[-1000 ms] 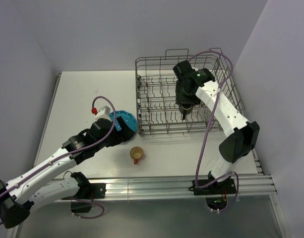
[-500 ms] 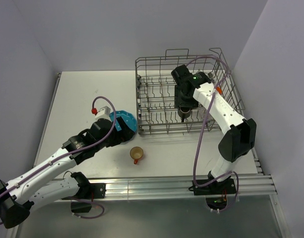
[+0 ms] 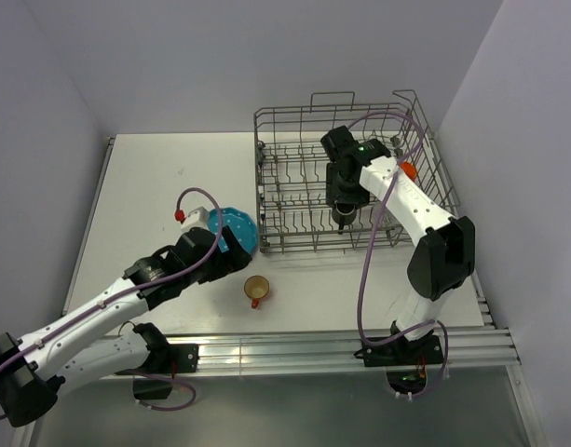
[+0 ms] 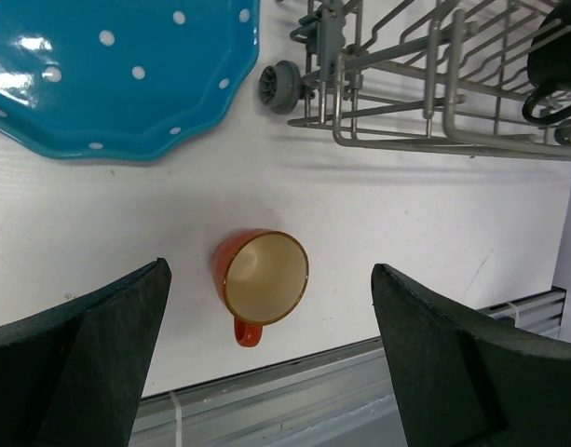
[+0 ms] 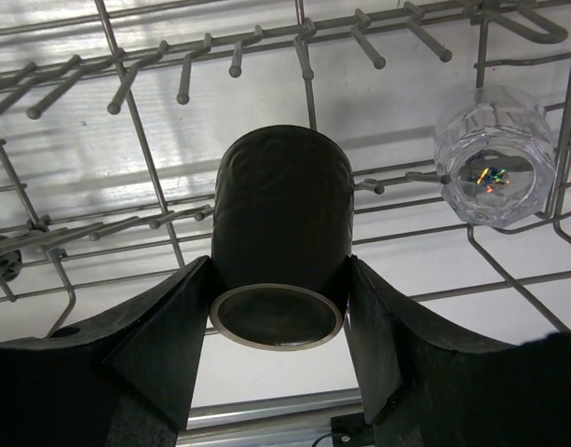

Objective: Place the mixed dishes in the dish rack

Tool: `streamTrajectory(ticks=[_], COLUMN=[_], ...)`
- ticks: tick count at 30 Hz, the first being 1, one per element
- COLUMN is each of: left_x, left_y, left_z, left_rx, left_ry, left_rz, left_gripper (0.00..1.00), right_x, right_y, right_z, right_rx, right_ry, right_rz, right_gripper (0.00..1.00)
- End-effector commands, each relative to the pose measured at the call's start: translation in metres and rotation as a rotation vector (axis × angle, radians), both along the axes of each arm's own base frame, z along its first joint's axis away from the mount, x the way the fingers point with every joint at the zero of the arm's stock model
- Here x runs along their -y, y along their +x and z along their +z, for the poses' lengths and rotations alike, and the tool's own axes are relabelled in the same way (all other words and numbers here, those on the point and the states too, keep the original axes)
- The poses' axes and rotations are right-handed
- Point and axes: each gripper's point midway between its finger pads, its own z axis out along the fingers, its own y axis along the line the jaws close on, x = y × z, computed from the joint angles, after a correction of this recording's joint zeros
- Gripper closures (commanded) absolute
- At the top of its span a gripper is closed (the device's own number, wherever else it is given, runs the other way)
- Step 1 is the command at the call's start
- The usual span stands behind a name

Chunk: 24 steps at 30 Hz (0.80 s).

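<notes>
Holding the dark brown mug (image 5: 280, 233) by its sides inside the dish rack (image 3: 294, 237), the right fingers (image 5: 164, 345) seem mid-placement; next, seat it between tines and release. Left fingers (image 4: 89, 363) gape wide over the small orange cup (image 4: 264, 277).

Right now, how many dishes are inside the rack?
At least 3: the dark mug, gripped by the right gripper low in the dish rack, the clear glass beside it, and an orange dish at the rack's right side. The arm may hide others.

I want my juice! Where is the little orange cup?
In the top view, the cup stands on the table, left of centre, between the plate and the near edge, close to the rack.
</notes>
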Motion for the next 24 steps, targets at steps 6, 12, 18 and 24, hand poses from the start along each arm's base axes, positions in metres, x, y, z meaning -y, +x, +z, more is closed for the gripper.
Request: streamTrajectory(ticks=[6, 12, 18, 24], left_x=[0.009, 0.016, 0.019, 0.020], left_y=[-0.004, -0.005, -0.008, -0.009], left_z=[-0.019, -0.027, -0.036, -0.039], left_rx=[-0.077, -0.104, -0.128, -0.139], left_ry=[-0.020, -0.035, -0.046, -0.054], left_rz=[-0.001, -0.014, -0.022, -0.020], left_gripper=[0.05, 0.06, 0.08, 0.10], right_x=[0.006, 0.009, 0.012, 0.012], right_y=[0.003, -0.004, -0.007, -0.006], right_z=[-0.009, -0.022, -0.034, -0.036], right_rx=[0.006, -0.018, -0.039, -0.040], right_ry=[-0.002, 0.005, 0.010, 0.021], right_rz=[-0.004, 0.001, 0.001, 0.008], right_gripper=[1.00, 1.00, 0.95, 0.75])
